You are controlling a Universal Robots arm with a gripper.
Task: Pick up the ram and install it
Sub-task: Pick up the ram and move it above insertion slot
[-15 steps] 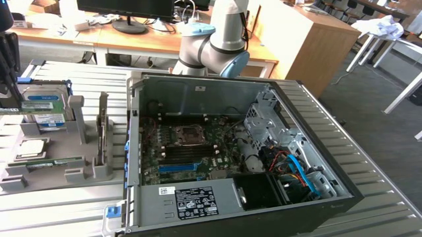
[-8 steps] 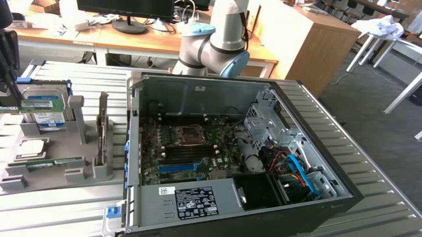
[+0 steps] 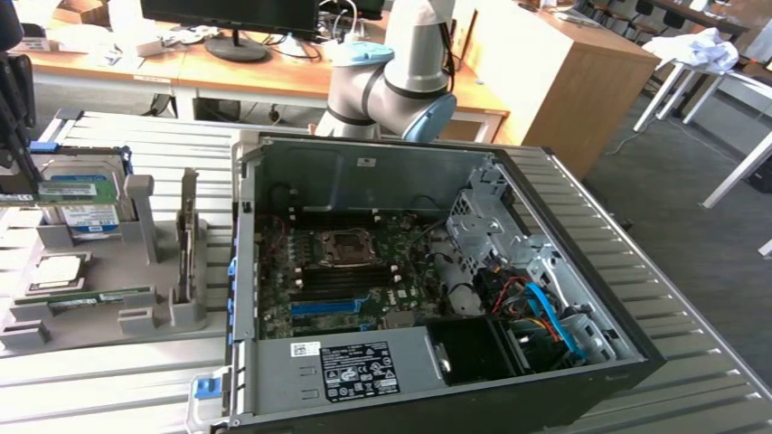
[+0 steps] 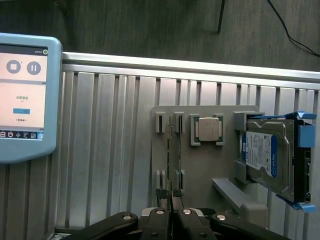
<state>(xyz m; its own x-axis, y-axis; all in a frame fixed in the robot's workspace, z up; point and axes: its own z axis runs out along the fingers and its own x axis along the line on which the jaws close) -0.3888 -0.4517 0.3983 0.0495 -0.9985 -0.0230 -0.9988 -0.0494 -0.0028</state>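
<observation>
At the exterior view's far left, my gripper [image 3: 31,183] hangs over the grey parts holder [image 3: 121,316]. It is shut on the ram [image 3: 75,191], a thin green stick held level in front of the hard drive. In the wrist view the black fingers [image 4: 159,220] meet around the ram [image 4: 170,150]. The ram is seen edge-on as a thin dark line above the holder's slots [image 4: 160,122]. The open computer case [image 3: 259,172] lies to the exterior view's right of the gripper. Its motherboard [image 3: 284,289] carries a blue slot [image 3: 325,307].
A silver hard drive with a blue-white label [image 4: 265,155] stands in the holder, with a CPU chip [image 4: 207,129] beside it. Another green stick [image 3: 103,297] lies in the holder's second slot from the front. A touchscreen pendant [image 4: 22,95] rests on the ribbed metal table [image 4: 110,150].
</observation>
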